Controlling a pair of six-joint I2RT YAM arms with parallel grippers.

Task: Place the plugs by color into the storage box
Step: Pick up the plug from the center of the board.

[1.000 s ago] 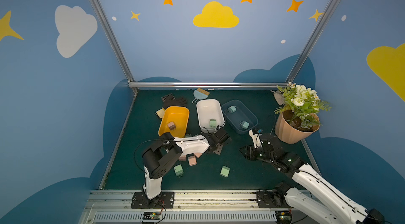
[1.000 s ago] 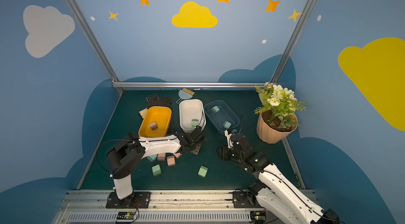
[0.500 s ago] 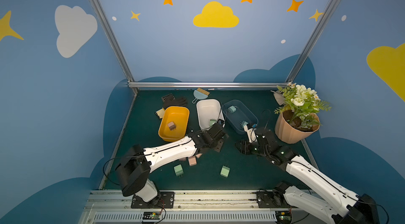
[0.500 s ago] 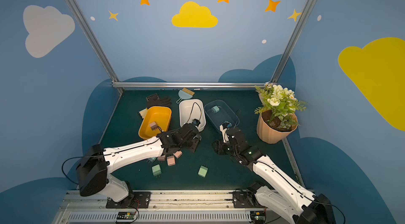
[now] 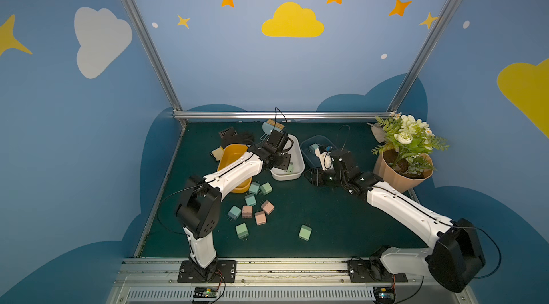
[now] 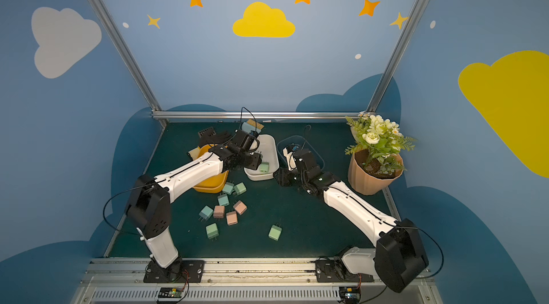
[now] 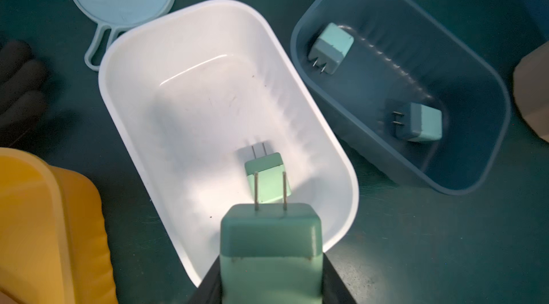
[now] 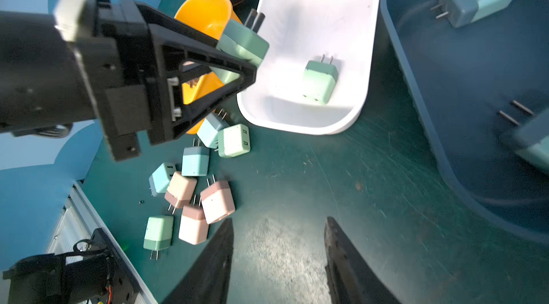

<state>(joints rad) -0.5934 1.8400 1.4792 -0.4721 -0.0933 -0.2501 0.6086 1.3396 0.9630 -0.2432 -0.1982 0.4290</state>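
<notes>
Left pincer (image 8: 237, 56) has carried green plug (image 7: 271, 234) over white bin (image 7: 118, 85).

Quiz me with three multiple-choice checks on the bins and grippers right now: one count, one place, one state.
1. How many light-blue plugs lie in the blue bin?
A. none
B. two
C. four

2. Where does the left gripper hold its green plug?
A. above the white bin
B. above the blue bin
C. above the yellow bin

3. What state is the right gripper in?
A. shut on a light-blue plug
B. shut on a green plug
C. open, holding nothing

Answers:
1 B: the left wrist view shows two in that bin.
2 A: the held plug hangs over the white bin's end, near a second green plug lying inside.
3 C: the right wrist view shows its fingers apart with nothing between them.
</notes>
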